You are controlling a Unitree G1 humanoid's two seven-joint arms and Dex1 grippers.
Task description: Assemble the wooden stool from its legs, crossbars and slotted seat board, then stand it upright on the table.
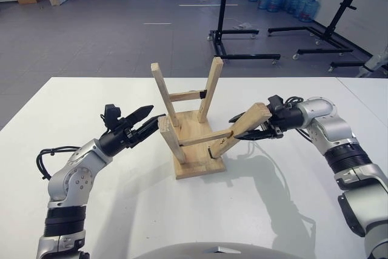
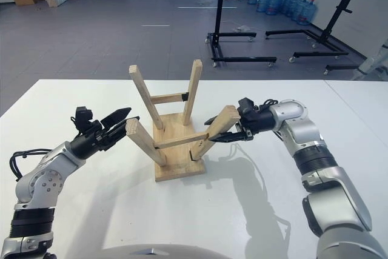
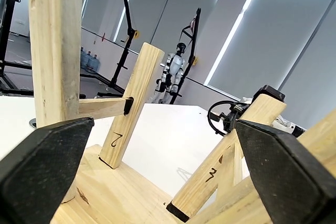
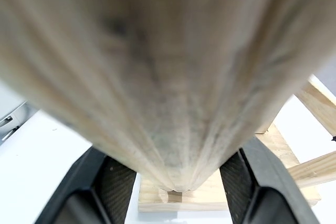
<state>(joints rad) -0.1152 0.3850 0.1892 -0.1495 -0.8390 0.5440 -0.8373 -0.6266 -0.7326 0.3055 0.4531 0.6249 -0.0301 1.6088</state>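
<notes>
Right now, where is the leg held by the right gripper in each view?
Left eye view: leg slants right of centre.
Right eye view: leg just right of centre, same slant.
Left wrist view: leg leans on the far side of the seat board.
Right wrist view: leg close-up, running down to the board.
Shared landmark: the seat board at the leg's foot.

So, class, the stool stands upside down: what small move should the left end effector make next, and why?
Probably close the left end effector on the near left leg. It hangs open just short of it, while the right end effector grips the near right leg; turning the stool over likely needs both.
</notes>
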